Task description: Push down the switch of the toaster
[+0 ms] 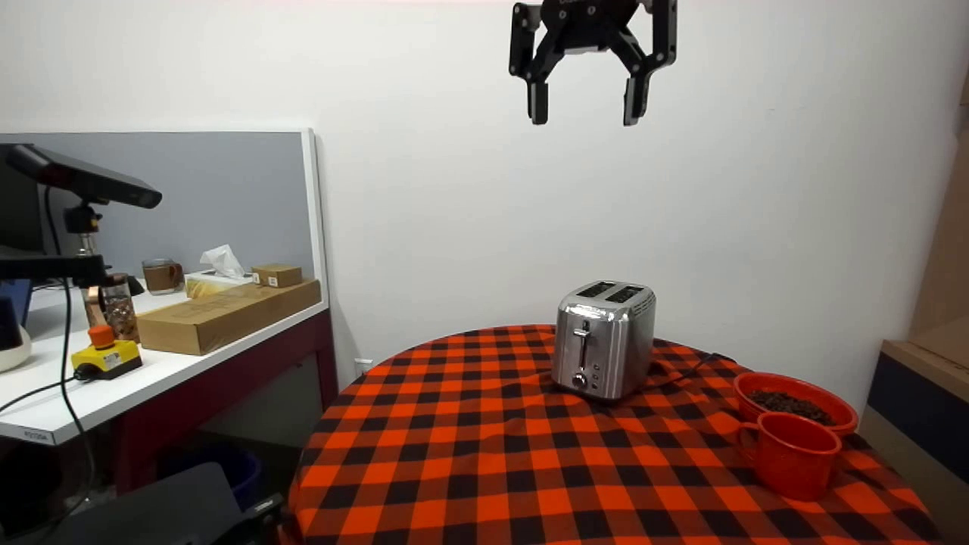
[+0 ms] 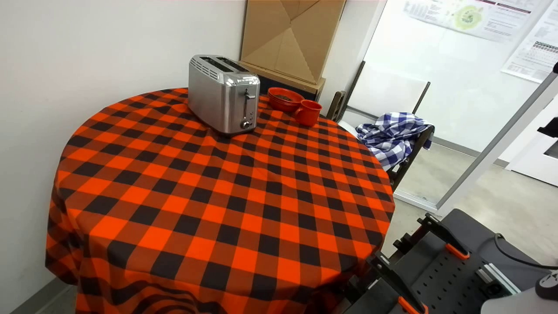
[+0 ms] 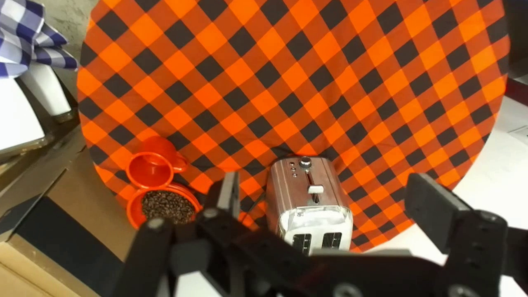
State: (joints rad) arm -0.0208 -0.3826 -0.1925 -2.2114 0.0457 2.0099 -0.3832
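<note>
The silver toaster (image 1: 609, 352) stands upright on the checked tablecloth, in both exterior views (image 2: 209, 98) and in the wrist view (image 3: 297, 200). Its switch lever (image 1: 581, 331) sits near the top of a vertical slot on the front face, above a round knob. The lever also shows in an exterior view (image 2: 250, 96) and the wrist view (image 3: 315, 189). My gripper (image 1: 585, 113) is wide open and empty, high above the toaster and touching nothing. In the wrist view the toaster appears between my fingers (image 3: 324, 185), and the gripper body hides the rear of its top.
A red mug (image 1: 799, 458) and stacked red bowls (image 1: 844, 412) with dark beans stand beside the toaster. A cord (image 1: 685, 372) runs from the toaster. The round table (image 2: 205, 187) stands by a white wall (image 1: 424, 189). A cardboard box (image 2: 287, 48) stands behind the bowls.
</note>
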